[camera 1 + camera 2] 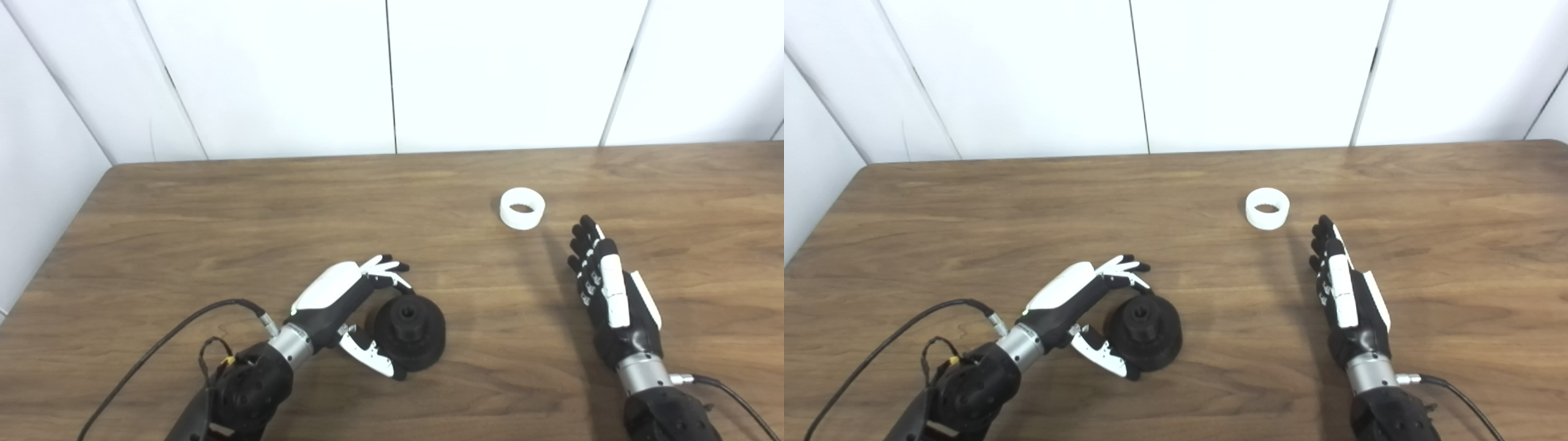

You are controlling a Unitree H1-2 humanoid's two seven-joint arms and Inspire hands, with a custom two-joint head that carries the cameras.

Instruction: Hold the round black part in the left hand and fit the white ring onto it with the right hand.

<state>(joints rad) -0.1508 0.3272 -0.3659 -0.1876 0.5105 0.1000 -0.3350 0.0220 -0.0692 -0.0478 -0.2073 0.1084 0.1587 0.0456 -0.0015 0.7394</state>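
Left eye view: my left hand (343, 306) is cupping around the black part (409, 332) on the table (184, 214), fingers and thumb bracketing it, grip not closed. White ring (522, 208) is lying flat, hole up, just ahead-left of my right hand (606, 294).

Right eye view: my right hand (1344, 294) is reaching flat, fingers spread, holding nothing; ring (1267, 208) is sitting just beyond its fingertips, far from my left.

A wood-grain table (245, 202) stands against white wall panels (508, 73) with dark seams.
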